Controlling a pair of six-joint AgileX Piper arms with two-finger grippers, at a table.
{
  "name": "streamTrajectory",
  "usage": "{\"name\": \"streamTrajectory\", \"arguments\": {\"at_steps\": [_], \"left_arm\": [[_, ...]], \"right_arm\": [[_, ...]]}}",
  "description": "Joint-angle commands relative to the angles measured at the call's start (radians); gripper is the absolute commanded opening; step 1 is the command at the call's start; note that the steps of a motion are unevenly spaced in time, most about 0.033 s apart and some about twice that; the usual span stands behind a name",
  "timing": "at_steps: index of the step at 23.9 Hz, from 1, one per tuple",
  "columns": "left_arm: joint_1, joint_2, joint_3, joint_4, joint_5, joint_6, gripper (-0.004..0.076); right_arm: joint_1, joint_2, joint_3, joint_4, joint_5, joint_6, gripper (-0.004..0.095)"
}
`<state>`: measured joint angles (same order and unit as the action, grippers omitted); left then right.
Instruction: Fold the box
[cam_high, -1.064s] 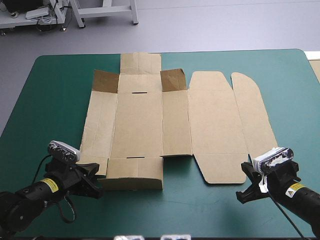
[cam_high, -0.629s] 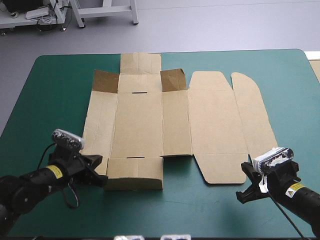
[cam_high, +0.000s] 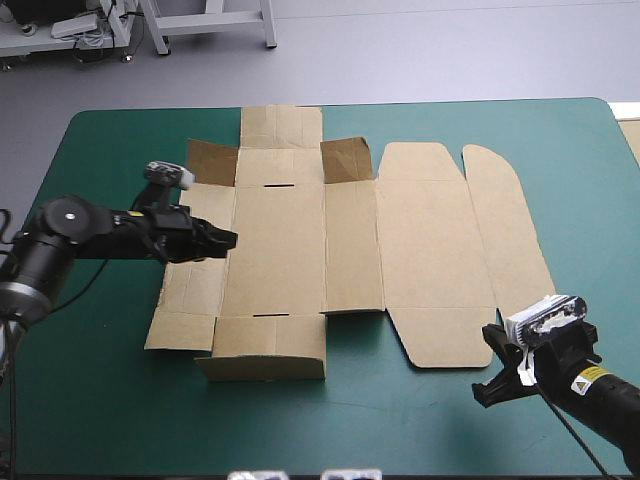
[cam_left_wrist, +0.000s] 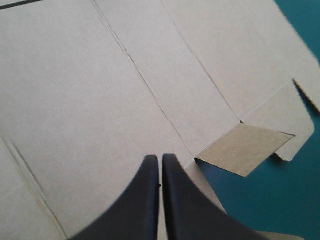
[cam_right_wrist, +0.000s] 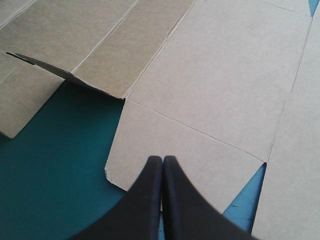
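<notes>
The brown box (cam_high: 300, 240) lies as a cut sheet in the middle of the teal-green table. Its two far corner flaps stand up; the near wall (cam_high: 265, 350) is slightly raised. My left gripper (cam_high: 230, 239) is shut and hovers over the left side panel, pointing toward the base. In the left wrist view, its shut tips (cam_left_wrist: 160, 158) sit above bare board (cam_left_wrist: 100, 85), with a lifted flap (cam_left_wrist: 245, 150) ahead. My right gripper (cam_high: 492, 365) is shut, just off the lid's near flap (cam_high: 440, 340). In the right wrist view, its tips (cam_right_wrist: 162, 159) meet over that flap (cam_right_wrist: 190, 150).
A strip of more brown board (cam_high: 631, 135) shows at the table's right edge. Bare teal-green cover (cam_high: 110, 400) runs along the near side and on both sides of the sheet.
My left arm swung from the box's near left corner away from the near edge, onto the left side panel. The near left flap now lies uncovered. The right arm stayed put.
</notes>
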<state>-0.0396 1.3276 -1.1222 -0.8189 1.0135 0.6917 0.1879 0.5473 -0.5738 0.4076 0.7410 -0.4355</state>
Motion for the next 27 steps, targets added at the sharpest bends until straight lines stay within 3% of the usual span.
{"name": "streamTrajectory", "arguments": {"at_steps": [1, 3, 6, 8, 10, 15, 17, 27], "left_arm": [[0.245, -0.027, -0.033, -0.166, 0.204, 0.11, 0.0016], [0.413, -0.027, -0.033, -0.13, 0.277, 0.103, 0.0013], [0.59, -0.025, -0.033, -0.082, 0.277, 0.082, 0.0018], [0.652, -0.017, -0.033, -0.061, 0.277, 0.037, 0.0077], [0.667, -0.006, -0.033, -0.02, 0.277, -0.009, 0.0158], [0.669, 0.026, -0.033, 0.043, 0.277, -0.042, 0.0458], [0.669, 0.042, -0.033, 0.025, 0.277, -0.042, 0.0532], [0.591, 0.225, 0.003, 0.018, 0.281, -0.003, 0.0538]], "right_arm": [[-0.002, 0.003, -0.025, 0.023, -0.054, -0.009, -0.0018], [-0.002, 0.003, -0.025, 0.023, -0.054, -0.015, -0.0018], [-0.002, 0.003, -0.025, 0.02, -0.054, -0.015, -0.0018], [-0.002, 0.005, -0.025, 0.018, -0.054, -0.015, -0.0018], [-0.002, 0.005, -0.025, 0.016, -0.054, -0.015, -0.0018], [-0.002, 0.005, -0.025, 0.016, -0.054, -0.017, -0.0018], [-0.002, 0.005, -0.025, 0.016, -0.056, -0.017, -0.0018], [-0.002, 0.005, -0.025, 0.016, -0.058, -0.017, -0.0018]]}}
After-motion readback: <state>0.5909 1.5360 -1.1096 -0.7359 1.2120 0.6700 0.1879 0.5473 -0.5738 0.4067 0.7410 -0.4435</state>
